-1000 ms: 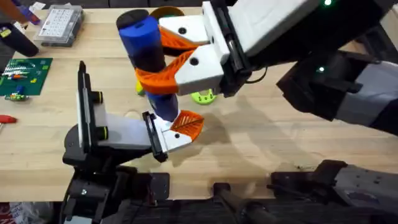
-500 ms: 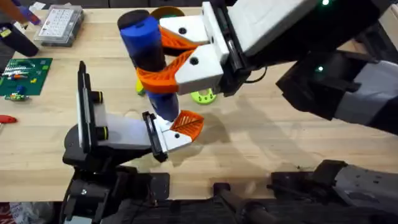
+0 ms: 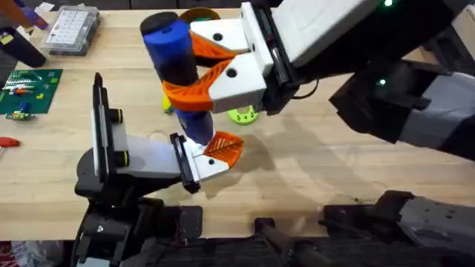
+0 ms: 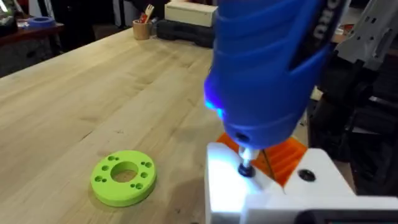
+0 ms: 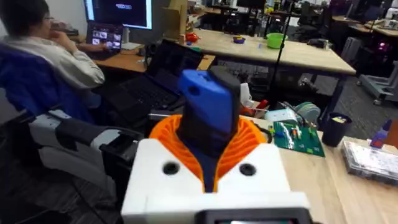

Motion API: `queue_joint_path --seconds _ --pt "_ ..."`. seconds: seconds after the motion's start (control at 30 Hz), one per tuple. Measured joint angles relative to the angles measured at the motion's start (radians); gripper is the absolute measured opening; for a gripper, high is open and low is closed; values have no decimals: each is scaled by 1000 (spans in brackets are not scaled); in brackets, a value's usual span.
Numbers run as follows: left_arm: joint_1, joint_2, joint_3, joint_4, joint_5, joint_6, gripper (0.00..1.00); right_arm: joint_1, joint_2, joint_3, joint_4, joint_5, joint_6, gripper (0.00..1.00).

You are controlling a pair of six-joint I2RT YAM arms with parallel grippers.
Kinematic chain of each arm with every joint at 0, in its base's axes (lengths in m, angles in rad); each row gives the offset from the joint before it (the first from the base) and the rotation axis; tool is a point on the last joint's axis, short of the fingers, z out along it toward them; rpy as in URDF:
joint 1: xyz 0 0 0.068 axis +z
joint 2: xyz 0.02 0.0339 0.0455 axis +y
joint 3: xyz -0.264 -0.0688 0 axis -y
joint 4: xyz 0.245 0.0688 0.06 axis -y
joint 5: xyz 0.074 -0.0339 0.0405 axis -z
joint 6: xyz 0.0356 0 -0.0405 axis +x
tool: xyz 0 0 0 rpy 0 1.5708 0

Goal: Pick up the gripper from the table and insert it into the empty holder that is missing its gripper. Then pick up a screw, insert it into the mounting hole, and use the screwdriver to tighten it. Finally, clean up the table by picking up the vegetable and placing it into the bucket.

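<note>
The blue screwdriver [image 3: 174,67] stands nearly upright over the table's middle, and my right gripper [image 3: 184,73] is shut on it with white fingers and orange pads. In the right wrist view the screwdriver [image 5: 211,109] rises between those pads. Its lit tip [image 4: 245,167] rests on a dark screw in a white part with an orange ribbed pad [image 4: 273,180], which sits at the end of my left arm [image 3: 211,154]. A sliver of the yellow-green vegetable [image 3: 168,108] peeks out behind the screwdriver. The orange-brown bucket [image 3: 200,12] sits at the far edge, mostly hidden by the right gripper.
A lime-green ring with holes [image 3: 242,115] [image 4: 123,177] lies just right of the screwdriver. At the far left are a clear compartment box [image 3: 70,30], a green circuit board [image 3: 28,89] and a red-handled tool [image 3: 6,141]. Bare wood stretches to the right.
</note>
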Motion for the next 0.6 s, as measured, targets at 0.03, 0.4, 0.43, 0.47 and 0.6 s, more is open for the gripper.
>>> queue_joint_path --seconds 0.03,0.4,0.43,0.47,0.6 --pt "0 0 0 0 0 0 16 0 0 0 0 0 0 48" --pt "0 0 0 0 0 0 16 0 0 -1 0 0 0 47" --pt "0 0 0 0 0 0 16 0 0 -1 1 0 -1 46" --pt "0 0 0 0 0 0 16 0 0 -3 1 0 -1 47" --pt "0 0 0 0 0 0 16 0 0 -12 2 0 -3 47"
